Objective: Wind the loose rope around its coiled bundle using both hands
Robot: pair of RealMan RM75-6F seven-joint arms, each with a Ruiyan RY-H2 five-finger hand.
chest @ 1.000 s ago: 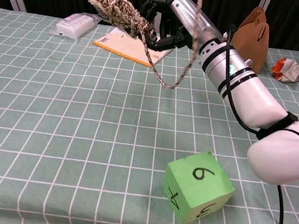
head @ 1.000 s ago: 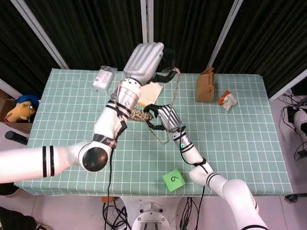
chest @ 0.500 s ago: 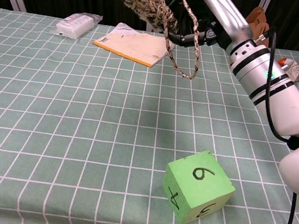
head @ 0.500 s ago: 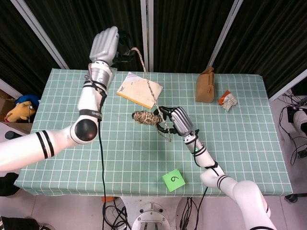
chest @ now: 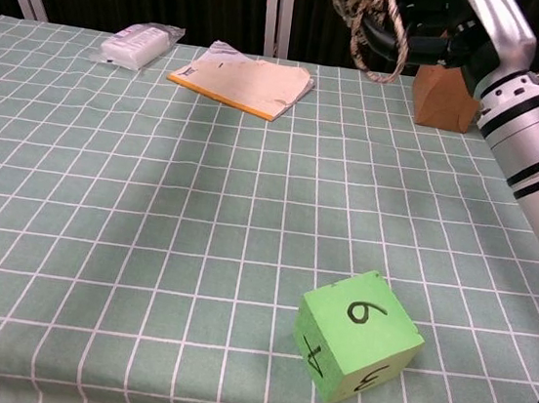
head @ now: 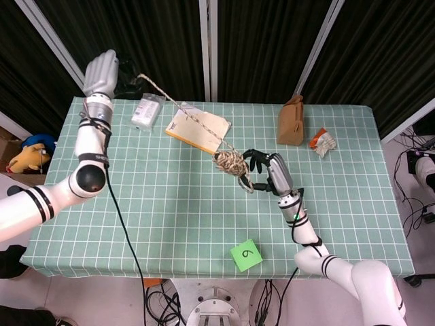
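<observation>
Glossy white jointed arms [head: 51, 195] with black ring bands; silver-backed, black-fingered hands [head: 100, 70]; thin black cables [head: 126, 231] trailing alongside.

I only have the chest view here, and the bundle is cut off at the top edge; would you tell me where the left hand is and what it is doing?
Observer: In the head view the left hand is raised high beyond the table's far left corner, holding the loose rope.
Operator: Thank you. Is that rope slack or tight?
Observer: It runs in a straight line from the left hand down to the coiled bundle.
Operator: And is the right hand properly on the bundle?
Observer: The right hand holds the bundle at one end, above the table's middle, with a short loop of rope hanging below it.
</observation>
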